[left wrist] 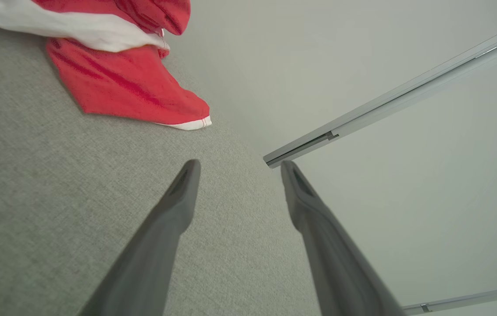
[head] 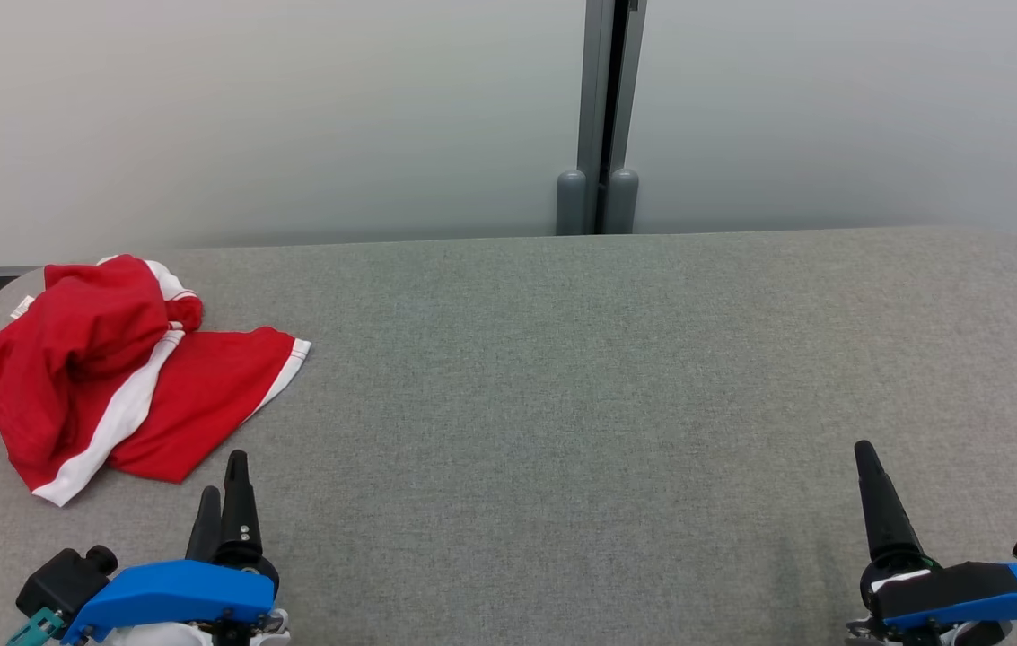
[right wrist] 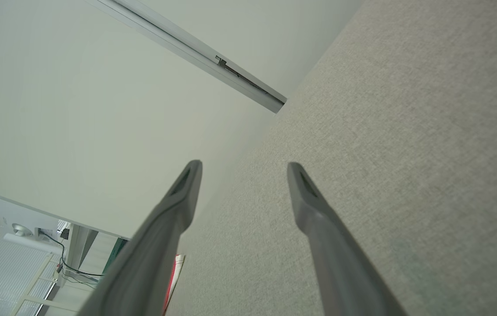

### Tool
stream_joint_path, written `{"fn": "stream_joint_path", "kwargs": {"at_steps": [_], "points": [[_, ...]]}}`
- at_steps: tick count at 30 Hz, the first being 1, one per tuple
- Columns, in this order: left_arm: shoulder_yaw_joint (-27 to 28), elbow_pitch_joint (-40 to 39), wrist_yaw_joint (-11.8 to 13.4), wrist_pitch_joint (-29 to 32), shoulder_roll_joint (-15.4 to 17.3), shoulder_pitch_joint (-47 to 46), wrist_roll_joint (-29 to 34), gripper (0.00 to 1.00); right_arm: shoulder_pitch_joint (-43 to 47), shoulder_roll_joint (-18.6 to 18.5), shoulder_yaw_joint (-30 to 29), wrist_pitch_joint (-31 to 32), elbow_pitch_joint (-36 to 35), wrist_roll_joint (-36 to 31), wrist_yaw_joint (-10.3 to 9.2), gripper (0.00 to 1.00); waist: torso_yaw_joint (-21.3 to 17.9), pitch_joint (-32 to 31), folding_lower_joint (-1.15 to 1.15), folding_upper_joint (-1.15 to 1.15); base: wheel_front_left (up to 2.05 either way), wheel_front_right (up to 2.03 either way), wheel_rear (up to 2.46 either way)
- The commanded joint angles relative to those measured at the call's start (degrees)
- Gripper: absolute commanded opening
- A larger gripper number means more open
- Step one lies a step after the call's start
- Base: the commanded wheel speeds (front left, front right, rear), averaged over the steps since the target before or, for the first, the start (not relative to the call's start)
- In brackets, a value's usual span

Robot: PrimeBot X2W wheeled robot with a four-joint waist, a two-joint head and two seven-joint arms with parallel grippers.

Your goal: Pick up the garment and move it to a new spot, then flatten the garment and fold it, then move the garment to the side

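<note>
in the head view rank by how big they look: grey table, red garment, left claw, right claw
grey table, largest
red garment, second
left claw and right claw look about alike; not ranked

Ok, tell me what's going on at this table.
Nothing is being handled yet. A crumpled red and white garment lies at the left end of the grey table. The left gripper sits open just short of it, not touching; the right gripper is open too, far off at the table's right side.
</note>
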Motion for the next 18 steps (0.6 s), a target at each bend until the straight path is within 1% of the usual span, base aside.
{"fn": "stream_joint_path", "kwargs": {"at_steps": [1,8,12,18], "points": [[-0.44,-0.90,0.51,-0.74,0.67,-0.46,2.93,1.00,-0.16,-0.40,0.16,-0.72,-0.94,-2.76,0.34,1.00,0.01,-0.01,0.00,0.00,0.00,0.00,0.00],[-1.71,-0.51,1.42,-2.18,1.18,-0.28,9.86,1.00,0.10,-0.46,0.69,-2.13,-0.95,-9.59,0.36,1.00,0.14,-0.07,0.00,0.00,0.00,0.00,0.00],[-3.04,-0.52,2.06,-2.87,2.14,-0.41,14.68,1.00,0.21,-0.49,0.74,-2.87,-0.96,-14.19,0.37,1.00,0.26,-0.07,0.00,0.00,0.00,0.00,0.00],[-4.26,-0.93,2.60,-3.96,2.68,-0.31,19.58,1.00,0.44,-0.54,0.72,-3.95,-0.98,-19.12,0.39,1.00,0.41,-0.10,0.00,0.00,0.00,0.00,0.00]]}}
